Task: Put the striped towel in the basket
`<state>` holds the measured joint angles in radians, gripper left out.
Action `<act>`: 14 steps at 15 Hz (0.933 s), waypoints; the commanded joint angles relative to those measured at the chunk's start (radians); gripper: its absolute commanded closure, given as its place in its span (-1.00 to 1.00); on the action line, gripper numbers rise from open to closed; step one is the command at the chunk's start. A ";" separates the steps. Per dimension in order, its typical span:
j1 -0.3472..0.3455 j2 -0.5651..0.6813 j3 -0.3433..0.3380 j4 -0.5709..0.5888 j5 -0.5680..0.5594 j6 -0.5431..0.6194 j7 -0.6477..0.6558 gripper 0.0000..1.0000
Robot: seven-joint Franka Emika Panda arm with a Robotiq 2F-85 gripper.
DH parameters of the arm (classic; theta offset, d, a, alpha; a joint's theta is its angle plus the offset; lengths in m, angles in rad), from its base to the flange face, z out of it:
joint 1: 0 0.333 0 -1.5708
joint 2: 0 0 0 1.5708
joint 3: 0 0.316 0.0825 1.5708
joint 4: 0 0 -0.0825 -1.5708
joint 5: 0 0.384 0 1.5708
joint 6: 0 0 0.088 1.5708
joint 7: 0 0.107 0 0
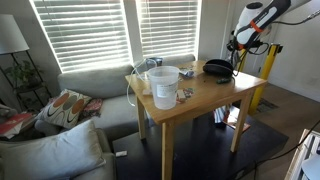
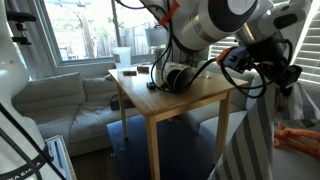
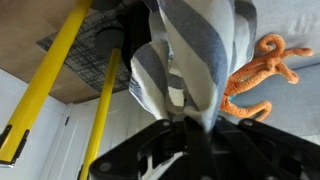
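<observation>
Jaws: closed on the striped towel, with the cloth bunched where it enters the gripper. The contact pt is dark, so depth of bite is unclear.

Towel: in an exterior view it hangs free under the gripper, beside the counter and not over it.

Basket: prob. the white bucket on the counter. ID is a judgement.

Risks:
- The long tail may drag on the counter edge or catch the white bucket in transit. That could pull the cloth out of the jaws or knock items over.
- If released with the tail outside the rim, the towel's wt. could slide it back out.

Not clear:
- Basket depth and contents can't be made out.
- In the wide exterior view only the arm reads; gripper and towel are indistinct.
- The towel's lower end is cut off.
- The wrist view shows an orange toy and yellow stand legs beyond the cloth.
</observation>
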<state>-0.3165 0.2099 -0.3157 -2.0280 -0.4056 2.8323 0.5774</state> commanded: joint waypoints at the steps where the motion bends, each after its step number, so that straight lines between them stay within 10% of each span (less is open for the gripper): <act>1: -0.012 -0.034 0.007 -0.017 0.019 0.074 -0.013 0.98; 14: 0.045 0.022 -0.161 0.065 -0.040 0.360 0.161 0.98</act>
<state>-0.3107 0.2022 -0.4112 -2.0025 -0.4155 3.1603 0.6753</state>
